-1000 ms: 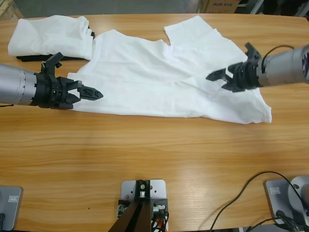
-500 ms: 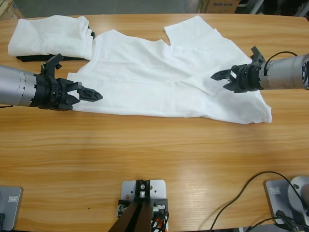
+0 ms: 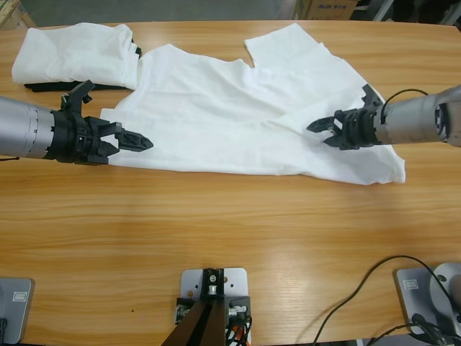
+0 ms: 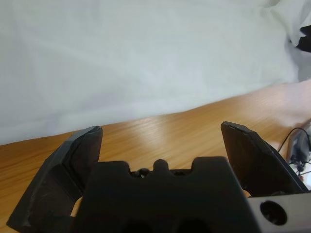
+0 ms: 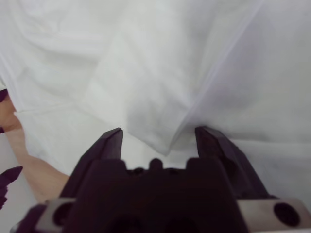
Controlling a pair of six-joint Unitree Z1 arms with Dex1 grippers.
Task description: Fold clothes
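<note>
A long wooden table (image 3: pixel 216 231) fills the view. At its far left corner sits a folded white cloth (image 3: pixel 72 52) with a black cloth (image 3: pixel 43 87) peeking out from under it. A black cable (image 3: pixel 360 288) curls over the near right part of the table. Cardboard boxes (image 3: pixel 328 9) stand behind the table.

- A black garment (image 3: pixel 34 87) at upper left is mostly hidden under a folded white garment (image 3: pixel 75 52).
- The T-shirt (image 4: pixel 146 58) runs off the left wrist view's top edge.
</note>
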